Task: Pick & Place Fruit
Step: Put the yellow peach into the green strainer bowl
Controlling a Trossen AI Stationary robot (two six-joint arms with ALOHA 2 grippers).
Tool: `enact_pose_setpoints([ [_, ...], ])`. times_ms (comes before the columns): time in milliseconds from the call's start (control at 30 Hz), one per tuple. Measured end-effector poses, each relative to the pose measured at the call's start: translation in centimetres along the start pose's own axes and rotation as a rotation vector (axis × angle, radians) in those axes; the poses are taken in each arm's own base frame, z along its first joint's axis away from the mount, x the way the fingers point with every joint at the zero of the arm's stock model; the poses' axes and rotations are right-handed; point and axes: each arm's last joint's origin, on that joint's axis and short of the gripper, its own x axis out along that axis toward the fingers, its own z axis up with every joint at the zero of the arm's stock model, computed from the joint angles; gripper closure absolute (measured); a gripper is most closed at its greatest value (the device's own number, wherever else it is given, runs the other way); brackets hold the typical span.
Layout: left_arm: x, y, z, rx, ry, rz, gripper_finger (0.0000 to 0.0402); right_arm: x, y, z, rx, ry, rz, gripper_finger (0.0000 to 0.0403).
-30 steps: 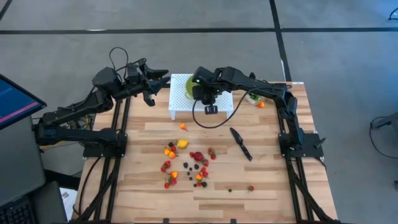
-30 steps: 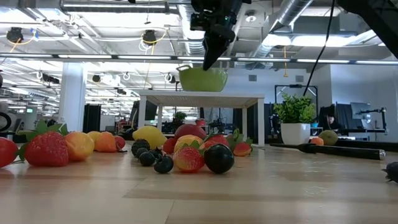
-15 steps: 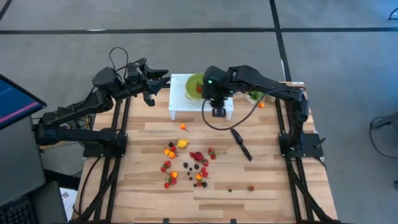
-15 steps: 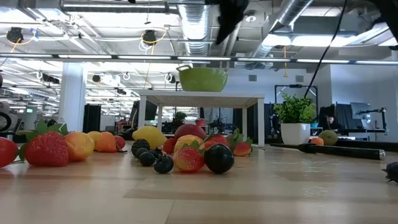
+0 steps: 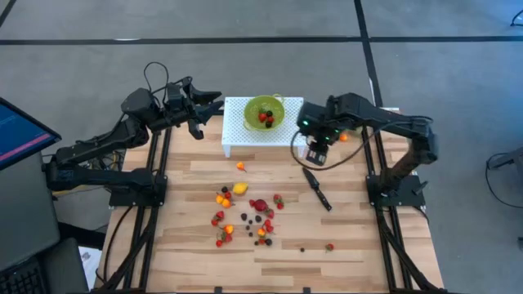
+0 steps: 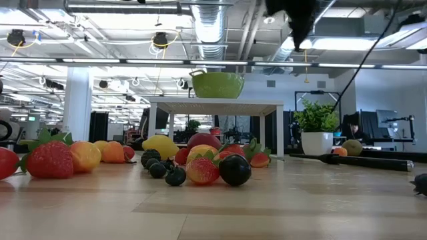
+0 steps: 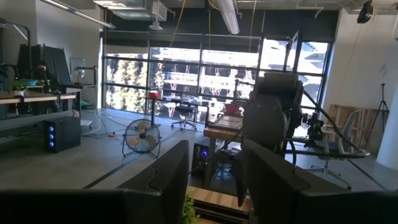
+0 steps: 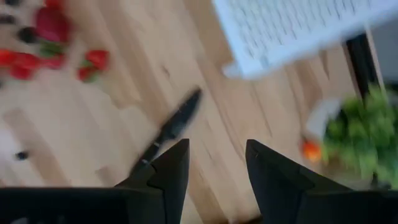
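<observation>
Many tiny red, orange, yellow and dark fruit lie scattered on the wooden table, piled in the low view. A green bowl with red and dark fruit inside stands on a white perforated stand. My right gripper hangs high to the right of the stand, pointing down, open, with nothing between its fingers. My left gripper waits raised at the far left, open and holding nothing.
A black knife lies on the table just near of my right gripper, also below its fingers. A small green potted plant and an orange fruit sit at the far right. A monitor stands left of the table.
My right gripper has left its place over the green bowl, going up and toward the table's right edge, a little nearer, while rolling about its pointing line. The bowl it covered now shows, with red and dark fruit in it.
</observation>
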Motion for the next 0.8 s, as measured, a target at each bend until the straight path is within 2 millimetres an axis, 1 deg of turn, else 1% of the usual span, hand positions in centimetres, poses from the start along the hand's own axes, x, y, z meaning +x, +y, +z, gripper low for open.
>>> enact_pose_setpoints([
  [100, 0.0, 0.0, 0.0, 0.0, 0.0, 0.0, 0.0259, 1.2, -0.7, -2.4, 0.094, 0.008, -0.075, 0.0252],
  [200, 0.0, 0.0, 0.0, 0.0, 0.0, -0.001, 0.0259, 2.6, -1.4, -4.4, 0.174, -0.008, -0.089, 0.0249],
  [333, 0.0, 0.0, 0.0, 0.0, 0.0, 0.0, 0.0259, 4.3, -2.4, -6.2, 0.288, -0.069, -0.081, 0.0241],
  [433, 0.0, 0.0, 0.0, 0.0, 0.0, 0.0, 0.0259, 5.5, -3.3, -7.2, 0.361, -0.099, -0.083, 0.0234],
  [567, 0.0, 0.0, 0.0, 0.0, 0.0, 0.0, 0.0259, 7.4, -4.8, -8.2, 0.449, -0.084, -0.104, 0.022],
  [800, 0.0, 0.0, 0.0, 0.0, 0.0, 0.0, 0.0259, 11.1, -7.3, -8.4, 0.566, 0.009, -0.153, 0.0183],
])
